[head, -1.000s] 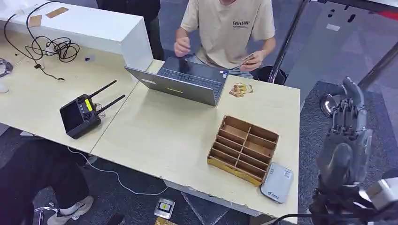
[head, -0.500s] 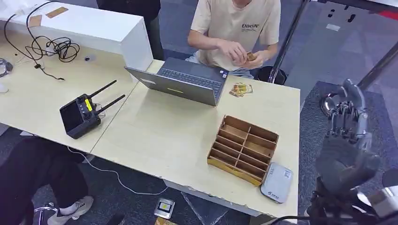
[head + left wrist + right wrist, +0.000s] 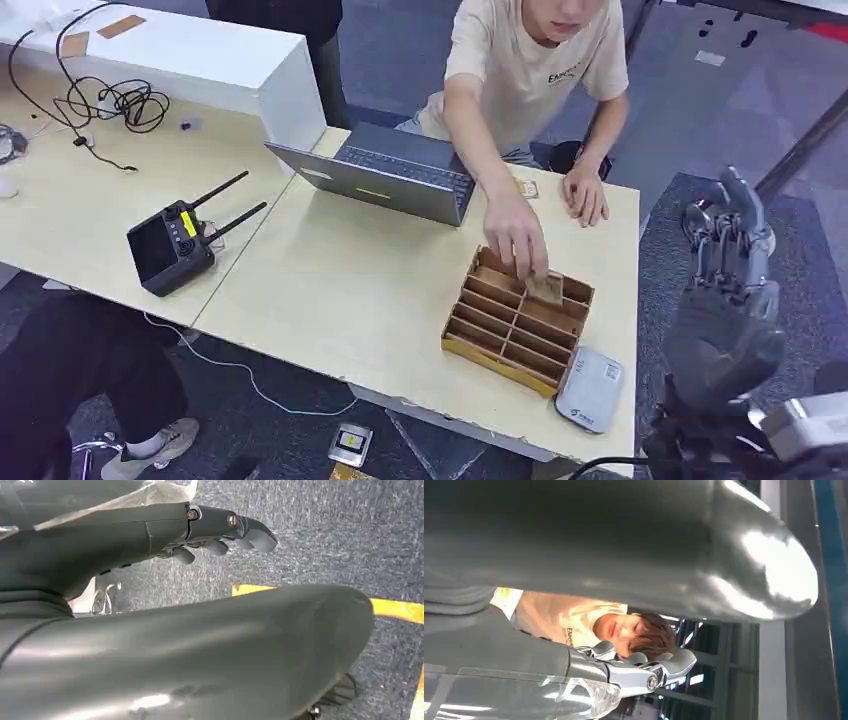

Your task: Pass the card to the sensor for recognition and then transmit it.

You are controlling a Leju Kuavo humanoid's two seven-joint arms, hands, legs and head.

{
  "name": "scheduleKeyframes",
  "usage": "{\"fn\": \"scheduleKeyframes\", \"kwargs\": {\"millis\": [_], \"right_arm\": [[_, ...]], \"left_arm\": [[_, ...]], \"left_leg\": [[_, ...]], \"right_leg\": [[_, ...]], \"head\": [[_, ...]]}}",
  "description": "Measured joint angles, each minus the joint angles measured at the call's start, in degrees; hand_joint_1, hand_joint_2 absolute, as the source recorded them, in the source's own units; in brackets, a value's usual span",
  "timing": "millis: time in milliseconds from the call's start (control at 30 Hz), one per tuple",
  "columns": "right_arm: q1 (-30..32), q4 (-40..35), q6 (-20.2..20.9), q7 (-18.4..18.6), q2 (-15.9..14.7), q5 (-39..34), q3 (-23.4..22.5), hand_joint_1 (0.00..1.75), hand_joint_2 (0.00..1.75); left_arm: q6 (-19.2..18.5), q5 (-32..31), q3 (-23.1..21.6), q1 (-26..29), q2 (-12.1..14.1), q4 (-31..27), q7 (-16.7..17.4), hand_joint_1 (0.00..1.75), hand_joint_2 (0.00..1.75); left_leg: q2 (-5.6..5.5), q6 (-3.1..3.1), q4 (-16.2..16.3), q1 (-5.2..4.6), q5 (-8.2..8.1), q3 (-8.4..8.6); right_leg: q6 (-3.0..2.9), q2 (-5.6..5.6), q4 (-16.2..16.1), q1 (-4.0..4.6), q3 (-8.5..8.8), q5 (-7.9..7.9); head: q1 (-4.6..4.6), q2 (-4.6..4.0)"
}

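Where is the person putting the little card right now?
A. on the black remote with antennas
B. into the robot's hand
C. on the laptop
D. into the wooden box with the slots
D: the person's hand holds the card at a far compartment of the slotted wooden box, away from the robot's raised right hand.

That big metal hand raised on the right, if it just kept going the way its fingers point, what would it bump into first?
Probably nothing soon: the right hand points up and away beside the table, over dark carpet. Farther on stands a slanted metal pole, but depth is unclear.
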Motion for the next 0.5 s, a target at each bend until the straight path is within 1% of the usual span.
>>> {"fn": "scheduleKeyframes", "kwargs": {"millis": [133,267,500], "right_arm": [[-0.99,0.24,0.11,1.99,-0.07,3.5,0.57,0.0,0.0],[-2.18,0.55,0.61,4.61,-0.28,7.36,0.89,0.0,0.0],[-2.25,0.57,0.61,4.74,-0.28,7.51,0.9,0.0,0.0]], "left_arm": [[0.0,-0.09,0.0,0.0,0.61,0.02,0.3,0.0,0.0],[0.13,0.18,0.0,-0.04,1.03,0.04,-0.7,0.0,0.0],[0.13,0.18,0.0,-0.04,1.03,0.04,-0.7,0.0,0.0]], "left_leg": [[0.0,0.0,0.0,0.0,0.0,0.0],[0.0,0.0,0.0,0.0,0.0,0.0],[0.0,0.0,0.0,0.0,0.0,0.0]], "right_leg": [[0.0,0.0,0.0,0.0,0.0,0.0],[0.0,0.0,0.0,0.0,0.0,0.0],[0.0,0.0,0.0,0.0,0.0,0.0]], "head": [[0.0,0.0],[0.0,0.0],[0.0,0.0]]}}
